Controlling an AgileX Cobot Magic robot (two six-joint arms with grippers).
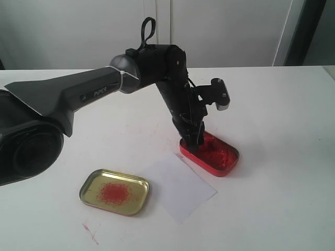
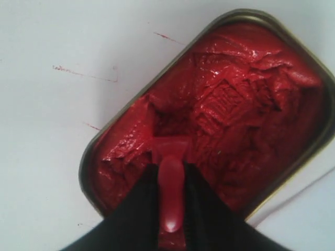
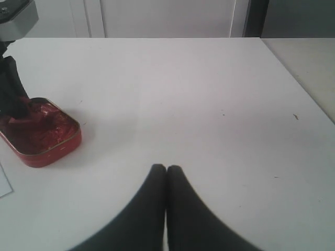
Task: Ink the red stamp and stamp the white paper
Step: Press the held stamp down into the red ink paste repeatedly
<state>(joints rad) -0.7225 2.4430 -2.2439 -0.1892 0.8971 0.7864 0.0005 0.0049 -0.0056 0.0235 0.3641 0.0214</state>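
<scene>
Left pincer [image 1: 196, 140] rests inside red ink tin [image 1: 210, 166].

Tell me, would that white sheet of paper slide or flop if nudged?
It would probably slide: the white paper lies flat on the smooth table and looks very light. Lifted by an edge it would likely droop, being one thin sheet.

red stamp [image 2: 171, 191] face hidden in paste [image 2: 235, 99], tin [image 2: 251, 12] cropped

Matte black arm [image 1: 94, 91], looped cable [image 1: 148, 29], black left gripper [image 1: 194, 138]
</scene>
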